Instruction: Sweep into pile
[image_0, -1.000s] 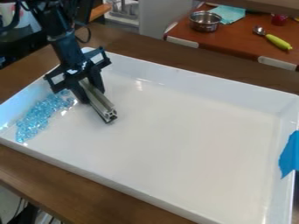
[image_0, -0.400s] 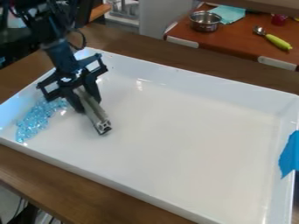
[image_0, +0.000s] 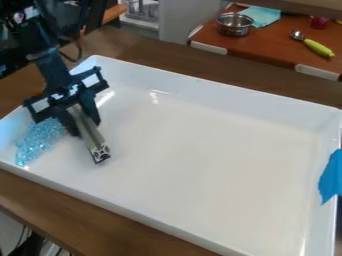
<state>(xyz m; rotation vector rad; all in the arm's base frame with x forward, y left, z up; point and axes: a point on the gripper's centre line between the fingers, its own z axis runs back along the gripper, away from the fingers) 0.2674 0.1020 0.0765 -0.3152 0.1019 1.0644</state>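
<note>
In the left part of the white tray, my gripper (image_0: 81, 121) hangs low, shut on a metal bar (image_0: 91, 136). The bar slants from between the fingers down toward the front right, its open profiled end facing the camera. Clear light-blue beads (image_0: 37, 141) lie in a heap along the tray's left end, just left of the gripper and the bar. Part of the heap's upper edge is hidden behind the gripper.
The white tray (image_0: 220, 86) has raised walls, with blue tape (image_0: 330, 175) on its right wall. It stands on a brown table (image_0: 87, 223). Behind, a reddish-brown surface holds a metal pot (image_0: 234, 24), a teal cloth (image_0: 261, 15) and a spoon with a yellow-green handle (image_0: 318, 47).
My gripper has moved left and toward the tray's front with the bar. The beads' upper part has been pushed left, and the heap is more compact.
</note>
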